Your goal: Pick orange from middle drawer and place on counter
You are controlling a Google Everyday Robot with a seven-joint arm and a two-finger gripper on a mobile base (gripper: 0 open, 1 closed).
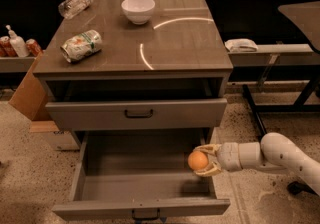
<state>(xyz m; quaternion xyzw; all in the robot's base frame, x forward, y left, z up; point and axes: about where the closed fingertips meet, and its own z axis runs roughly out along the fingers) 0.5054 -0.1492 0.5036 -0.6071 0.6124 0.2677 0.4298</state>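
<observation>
The orange (198, 160) is a small round fruit held between the fingers of my gripper (206, 159), which is shut on it. It hangs above the right side of the open grey drawer (135, 170), clear of the drawer floor. My white arm (280, 155) reaches in from the right. The counter (165, 48) is the glossy brown-grey top of the cabinet, above and behind the gripper.
On the counter stand a white bowl (138, 9), a crushed can (81, 45) and a lying plastic bottle (75, 3). A partly open drawer sits above the wide-open one. A cardboard box (30, 93) is at the left, a bench (270, 53) at the right.
</observation>
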